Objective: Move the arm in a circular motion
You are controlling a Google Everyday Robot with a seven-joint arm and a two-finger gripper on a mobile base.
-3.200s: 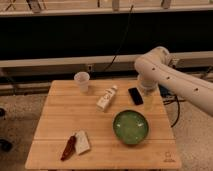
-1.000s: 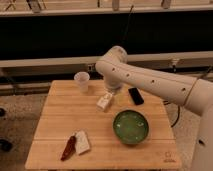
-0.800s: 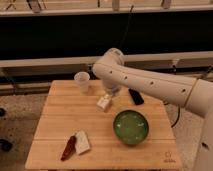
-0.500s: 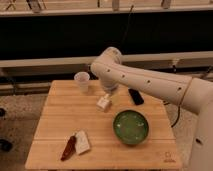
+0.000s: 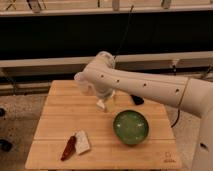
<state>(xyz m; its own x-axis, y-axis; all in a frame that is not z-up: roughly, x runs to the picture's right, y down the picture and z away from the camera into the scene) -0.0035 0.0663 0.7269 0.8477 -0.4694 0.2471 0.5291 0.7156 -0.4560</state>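
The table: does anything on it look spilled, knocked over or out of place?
A white bottle lies on its side. No spill shows on the table. The green bowl sits flat, and the cup seems upright, partly hidden by the arm. The gripper hangs over a small white item lying near the middle.

The arm (image 5: 150,89) is cut off at the right edge. Gripper (image 5: 107,98) up-left of the green bowl (image 5: 130,127) — mostly hidden under the wrist — covers much of a white bottle (image 5: 102,105); cup (image 5: 79,79) farther up-left, half hidden.
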